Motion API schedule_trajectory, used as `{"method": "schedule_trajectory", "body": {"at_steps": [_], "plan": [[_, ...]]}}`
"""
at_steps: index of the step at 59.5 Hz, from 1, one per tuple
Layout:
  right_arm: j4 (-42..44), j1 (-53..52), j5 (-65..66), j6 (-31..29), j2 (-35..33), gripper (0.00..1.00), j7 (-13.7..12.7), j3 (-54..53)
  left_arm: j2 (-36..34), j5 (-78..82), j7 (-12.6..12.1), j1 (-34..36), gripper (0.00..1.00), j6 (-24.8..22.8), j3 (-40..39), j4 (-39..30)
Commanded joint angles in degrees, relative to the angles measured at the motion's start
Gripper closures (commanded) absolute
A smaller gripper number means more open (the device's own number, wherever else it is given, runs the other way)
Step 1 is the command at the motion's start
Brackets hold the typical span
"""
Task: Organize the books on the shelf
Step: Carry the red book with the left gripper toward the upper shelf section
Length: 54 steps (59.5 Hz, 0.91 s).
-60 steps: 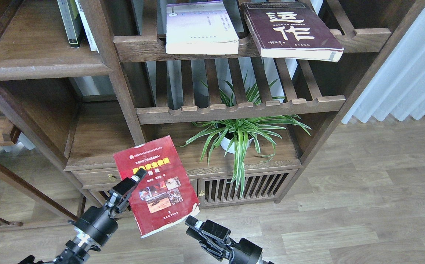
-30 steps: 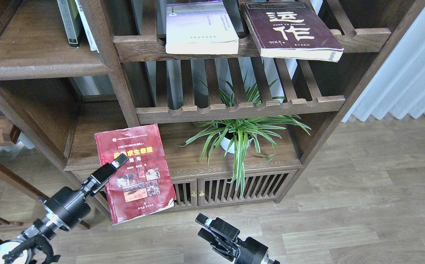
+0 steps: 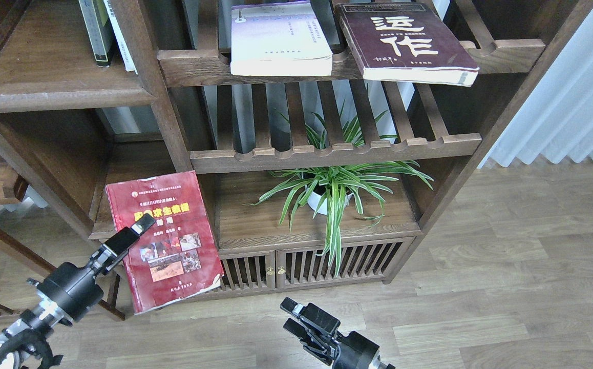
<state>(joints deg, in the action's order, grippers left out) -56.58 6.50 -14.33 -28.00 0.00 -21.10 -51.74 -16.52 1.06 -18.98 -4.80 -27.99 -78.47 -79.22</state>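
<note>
Left hand [image 3: 140, 228] clamped on the left edge of the red book [image 3: 166, 238], upper finger lying across the cover; lower finger hidden behind it. Book held flat-side up, tilted, in front of the low left compartment of the bookcase, its far end over the solid brown shelf [image 3: 122, 169] there. Right of the red book and lower, the right hand [image 3: 296, 318] is free and holds nothing; fingers are wide open.

Above the red book, on the top slatted rack [image 3: 255, 66]: lavender book [image 3: 281, 38] and maroon book [image 3: 404, 41], both lying flat, overhanging the front rail. Potted plant [image 3: 330, 189] right of the red book.

Risks, as I judge them: a one-edge grip on a floppy paperback may let it sag or pivot out; the book's far corner could catch the upright post [image 3: 173, 133] on entry.

Hard to see: grip depth, the compartment's back, and the tops of the upright books [image 3: 107, 31], cut off by the frame.
</note>
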Motion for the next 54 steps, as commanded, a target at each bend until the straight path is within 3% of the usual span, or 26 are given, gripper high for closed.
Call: {"method": "schedule_trajectory", "body": {"at_steps": [1, 14, 22, 26, 30, 54], "plan": [[1.3, -0.1, 0.0, 0.0, 0.0, 0.12, 0.0, -1.2, 0.3, -0.1, -0.1, 1.0, 0.96, 0.0, -4.6, -0.1], [2.0, -0.1, 0.0, 0.0, 0.0, 0.12, 0.0, -1.9, 1.5, -0.6, -0.1, -0.8, 0.95, 0.0, -3.8, 0.0], [2.0, 0.1, -0.1, 0.0, 0.0, 0.12, 0.0, -1.9, 5.2, 0.4, -1.3, -4.2, 0.95, 0.0, -3.3, 0.0], [2.0, 0.2, -0.1, 0.0, 0.0, 0.12, 0.0, -2.0, 10.6, 2.6, -3.3, -11.3, 0.95, 0.0, -5.3, 0.4], [2.0, 0.2, -0.1, 0.0, 0.0, 0.12, 0.0, -1.9, 12.5, 3.3, -3.5, -14.3, 0.95, 0.0, -7.6, 0.9], [1.8, 0.3, -0.1, 0.0, 0.0, 0.12, 0.0, -2.0, 14.1, 5.9, -3.5, -15.0, 0.95, 0.0, -17.6, 6.3]]}}
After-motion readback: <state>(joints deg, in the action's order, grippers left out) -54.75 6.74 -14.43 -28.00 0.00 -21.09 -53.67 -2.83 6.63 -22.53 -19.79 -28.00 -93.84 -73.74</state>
